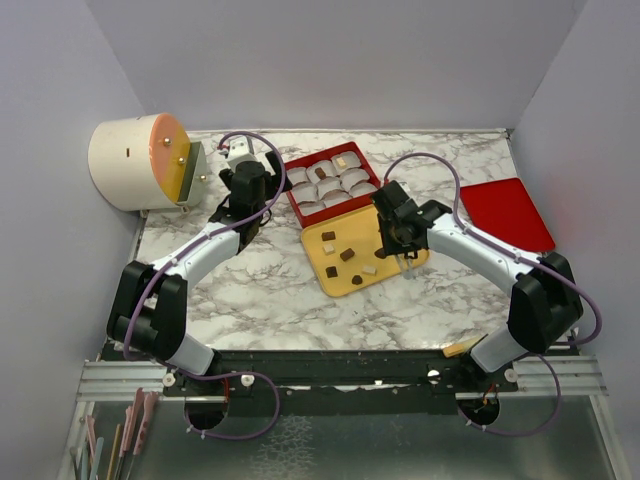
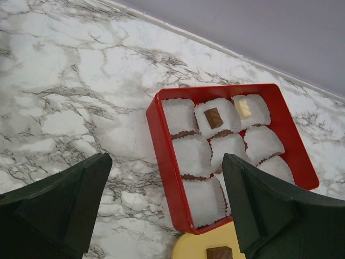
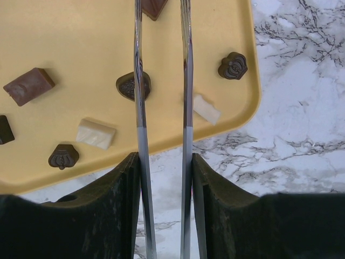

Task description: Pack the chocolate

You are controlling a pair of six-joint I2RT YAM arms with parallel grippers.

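The chocolate pieces lie loose on a flat yellow tray (image 1: 340,272). The right wrist view shows a brown oblong (image 3: 28,86), a cream piece (image 3: 95,133), a dark heart (image 3: 129,86) and a dark round piece (image 3: 233,66). The red box (image 1: 292,200) holds white paper cups; one has a brown piece (image 2: 214,117) and one a cream piece (image 2: 243,108). My right gripper (image 1: 400,235) (image 3: 163,162) is shut on metal tweezers (image 3: 139,108) over the tray. Their blades are slightly apart and their tips are out of view. My left gripper (image 1: 250,195) (image 2: 167,162) is open and empty over the box's left edge.
A red lid (image 1: 505,212) lies at the right of the marble table. A beige cylinder with an orange face (image 1: 140,160) stands at the back left. Grey walls close in the back and both sides. The tray's corner (image 2: 199,249) touches the box's near end.
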